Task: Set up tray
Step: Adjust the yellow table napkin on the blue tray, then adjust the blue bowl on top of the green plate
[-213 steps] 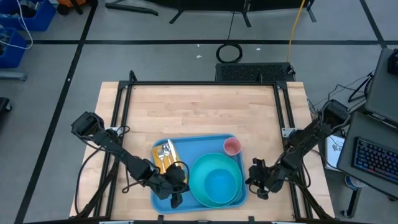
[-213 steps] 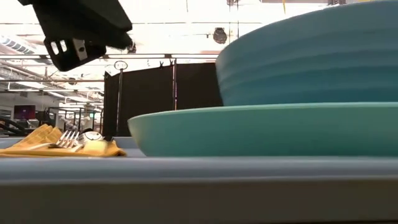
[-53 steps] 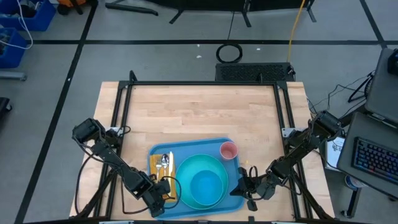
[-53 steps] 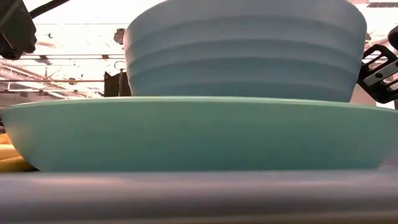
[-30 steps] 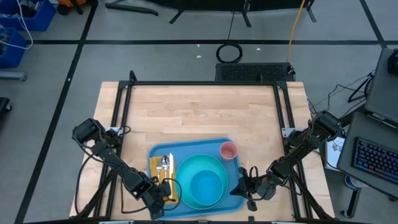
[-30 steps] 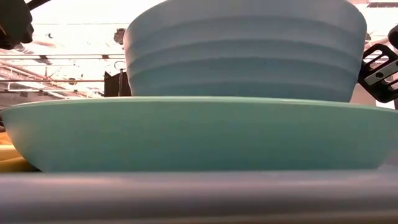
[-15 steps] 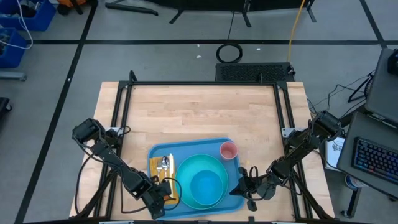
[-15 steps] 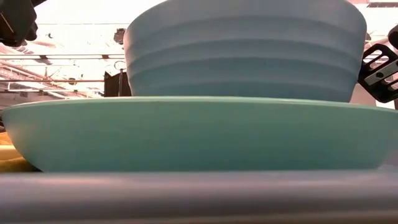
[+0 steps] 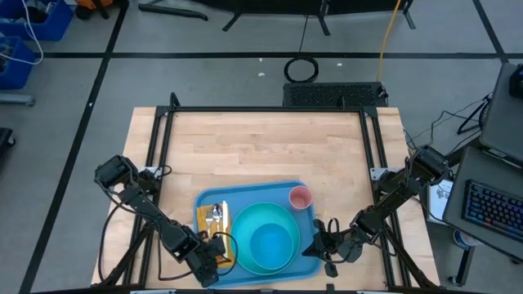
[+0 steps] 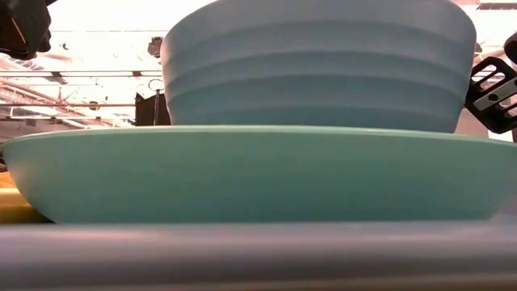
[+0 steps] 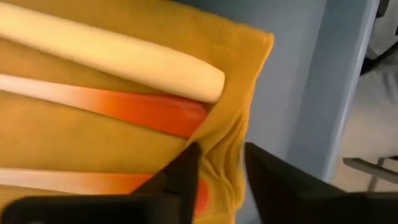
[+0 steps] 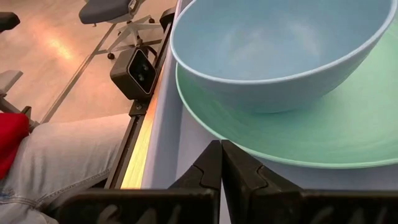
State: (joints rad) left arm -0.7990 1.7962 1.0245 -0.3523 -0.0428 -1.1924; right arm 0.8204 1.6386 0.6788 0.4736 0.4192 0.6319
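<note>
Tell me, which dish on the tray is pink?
The little cup at the tray's far right corner. The bowl is blue and the plate under it turquoise, both much bigger.

no readable text, no labels, no brands, no numbers on anything in view

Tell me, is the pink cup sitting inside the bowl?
No, the pink cup stands on the tray beside the bowl, near the tray's far right corner.
</note>
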